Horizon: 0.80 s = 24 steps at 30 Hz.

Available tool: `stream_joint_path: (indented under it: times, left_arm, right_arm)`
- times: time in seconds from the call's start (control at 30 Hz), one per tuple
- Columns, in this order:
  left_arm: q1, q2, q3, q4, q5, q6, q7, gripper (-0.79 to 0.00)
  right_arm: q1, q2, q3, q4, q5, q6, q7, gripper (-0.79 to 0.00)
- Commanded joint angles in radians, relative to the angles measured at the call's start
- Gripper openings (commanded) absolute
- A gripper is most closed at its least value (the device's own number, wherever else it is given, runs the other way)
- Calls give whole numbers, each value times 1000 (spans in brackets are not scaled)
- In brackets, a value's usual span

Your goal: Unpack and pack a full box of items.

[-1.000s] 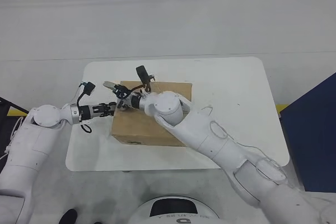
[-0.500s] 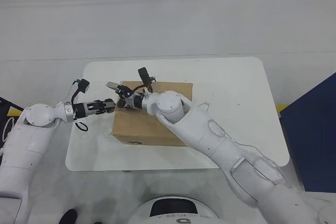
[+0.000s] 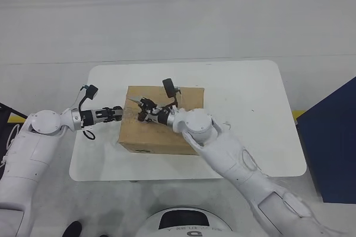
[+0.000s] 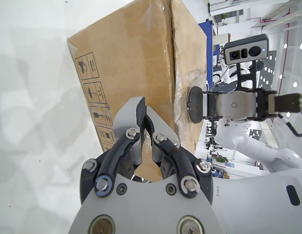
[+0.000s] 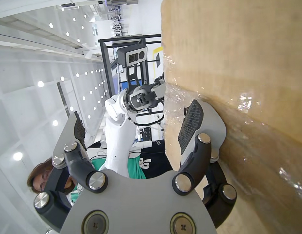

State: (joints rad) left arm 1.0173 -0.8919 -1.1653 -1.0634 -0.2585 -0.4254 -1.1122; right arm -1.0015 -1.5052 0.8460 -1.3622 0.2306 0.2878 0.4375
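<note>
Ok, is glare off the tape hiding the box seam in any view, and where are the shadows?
Left wrist view: only a faint sheen on the tape, the seam reads as a dark line, soft grey shadows on the table. Right wrist view: bright glints on the tape along the box edge. Top view: even light, no glare on the box.

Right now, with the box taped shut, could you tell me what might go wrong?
1. The left gripper pinches only a thin strip of clear tape at the end of the box; it could tear or slip out, leaving the seam sealed.
2. The right gripper is open, with just one of its fingers resting on the box top; a hard pull might drag the box across the table.
</note>
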Motion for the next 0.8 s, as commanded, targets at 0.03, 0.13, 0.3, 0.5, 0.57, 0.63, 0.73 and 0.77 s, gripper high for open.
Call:
stream_joint_path:
  times: [0.03,0.13,0.3,0.5,0.57,0.63,0.73,0.77]
  left_arm:
    - [0,0,0,0,0,0,0,-785]
    - [0,0,0,0,0,0,0,-785]
    - [0,0,0,0,0,0,0,-785]
    - [0,0,0,0,0,0,0,-785]
    - [0,0,0,0,0,0,0,-785]
    - [0,0,0,0,0,0,0,-785]
    - [0,0,0,0,0,0,0,-785]
    - [0,0,0,0,0,0,0,-785]
  right_arm:
    - [-21,8,26,-20,-5,18,6,0]
    - [-53,19,55,-46,-13,18,7,0]
    - [-145,41,123,-130,-40,-19,-31,0]
    - [-253,62,202,-220,-50,-18,-81,0]
    - [-279,68,228,-239,-48,-20,-90,0]
    - [-304,74,258,-256,-40,-29,-99,0]
    - [-338,81,299,-275,-27,-46,-111,0]
    - [-349,82,308,-283,-24,-49,-119,0]
